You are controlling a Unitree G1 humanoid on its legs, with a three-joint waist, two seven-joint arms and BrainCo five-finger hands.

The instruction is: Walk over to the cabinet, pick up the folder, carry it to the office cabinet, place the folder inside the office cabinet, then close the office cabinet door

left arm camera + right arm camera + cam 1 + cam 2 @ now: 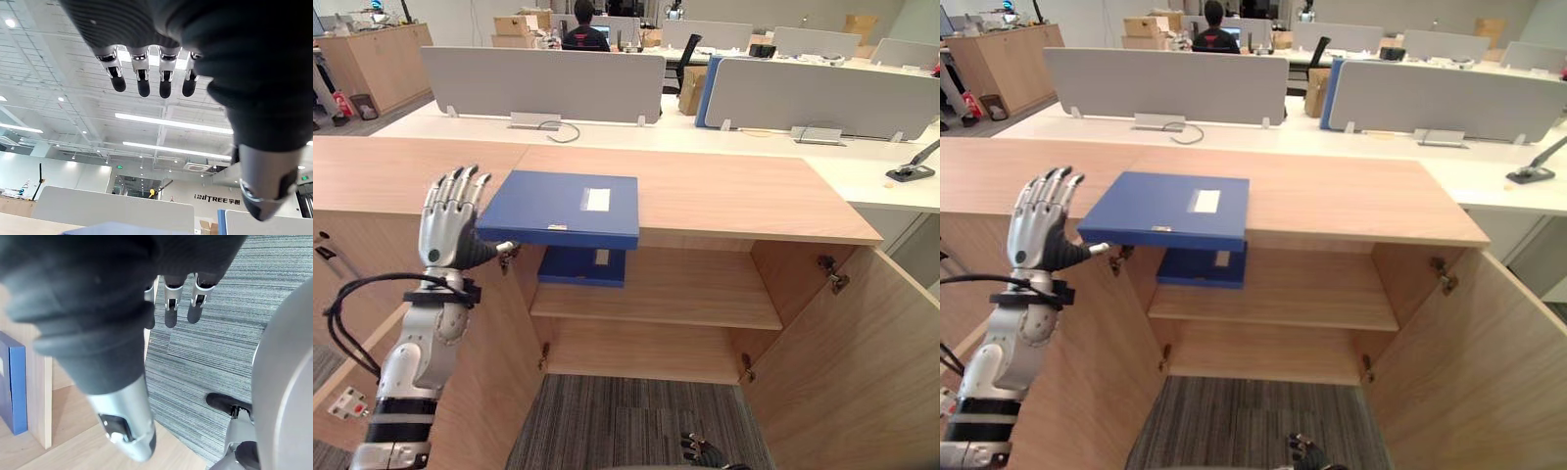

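A blue folder [570,204] with a white label lies flat on top of the wooden cabinet [734,196], its front edge overhanging the open compartment. A second blue folder [582,265] rests on the upper shelf [695,289] just beneath it. My left hand [450,220] is raised beside the top folder's front left corner. Its fingers [143,81] are straight and point upward, and the thumb tip is near that corner. My right hand [171,308] hangs low over the carpet with relaxed fingers, holding nothing, and also shows at the lower edge as right hand [705,452].
Both cabinet doors stand open, the left door [499,362] by my left arm and the right door [871,352] swung far out. White desks with grey dividers [543,83] stand behind the cabinet. A person [584,29] sits at the back. Striped carpet [636,421] lies in front.
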